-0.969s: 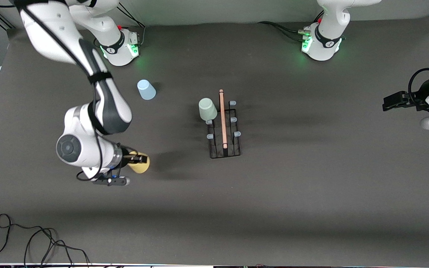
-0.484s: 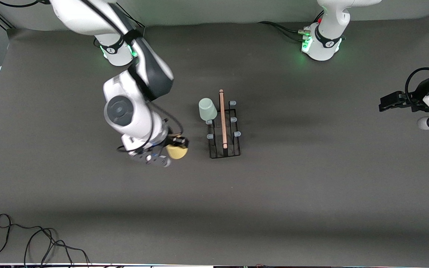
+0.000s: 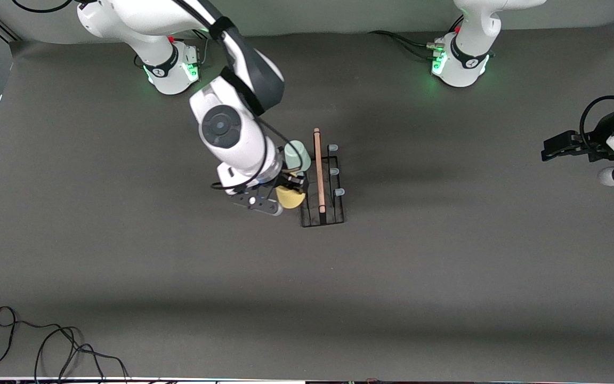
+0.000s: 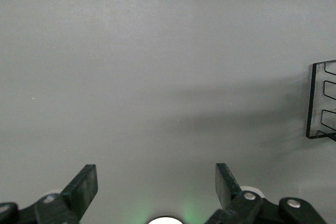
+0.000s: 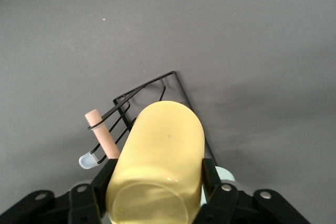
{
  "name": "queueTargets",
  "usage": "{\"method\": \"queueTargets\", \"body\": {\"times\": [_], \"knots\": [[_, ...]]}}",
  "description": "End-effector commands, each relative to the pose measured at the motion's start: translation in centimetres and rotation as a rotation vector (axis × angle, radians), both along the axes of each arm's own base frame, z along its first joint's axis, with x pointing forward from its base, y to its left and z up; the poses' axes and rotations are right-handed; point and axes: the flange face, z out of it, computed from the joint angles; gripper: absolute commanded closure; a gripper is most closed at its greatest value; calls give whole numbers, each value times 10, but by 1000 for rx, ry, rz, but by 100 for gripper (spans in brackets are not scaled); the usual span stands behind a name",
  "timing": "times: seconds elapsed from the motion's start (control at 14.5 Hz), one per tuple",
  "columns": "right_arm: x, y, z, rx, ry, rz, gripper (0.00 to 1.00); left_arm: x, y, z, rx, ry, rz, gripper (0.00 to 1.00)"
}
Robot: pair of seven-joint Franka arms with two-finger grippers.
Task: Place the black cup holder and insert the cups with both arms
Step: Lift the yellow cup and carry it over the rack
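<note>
Your right gripper [image 3: 292, 188] is clamped on the yellow cup [image 3: 290, 197], one finger [image 5: 209, 174] on each side of it, over the edge of the rack [image 3: 322, 186] on the right arm's side. A mint cup [image 3: 297, 155] sits on a rack peg just beside it. The wooden handle [image 3: 318, 169] runs along the rack's top, and the rack stands mid-table. Your left gripper [image 4: 156, 184] waits with fingers wide apart, holding nothing, over bare table [image 3: 445, 277] at the left arm's end.
</note>
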Motion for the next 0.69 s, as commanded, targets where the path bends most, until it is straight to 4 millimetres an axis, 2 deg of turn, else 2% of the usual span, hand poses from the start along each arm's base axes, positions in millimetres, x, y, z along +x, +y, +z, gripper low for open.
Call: {"method": "queueTargets", "body": {"times": [0.0, 0.21, 0.42, 0.55, 0.62], "knots": [[6, 11, -16, 1, -19, -37, 100, -1, -7, 9, -11, -24, -4, 0], [6, 13, -31, -10, -15, -36, 100, 0, -10, 14, -7, -38, -12, 0], [8, 14, -43, -15, -15, -39, 100, 1, 3, 9, -10, -30, -7, 0], [10, 15, -50, -13, -24, -43, 90, 0, 1, 9, -10, -30, -8, 0], [10, 15, -55, -16, -21, -43, 73, -1, 1, 10, -10, -30, -8, 0]]}}
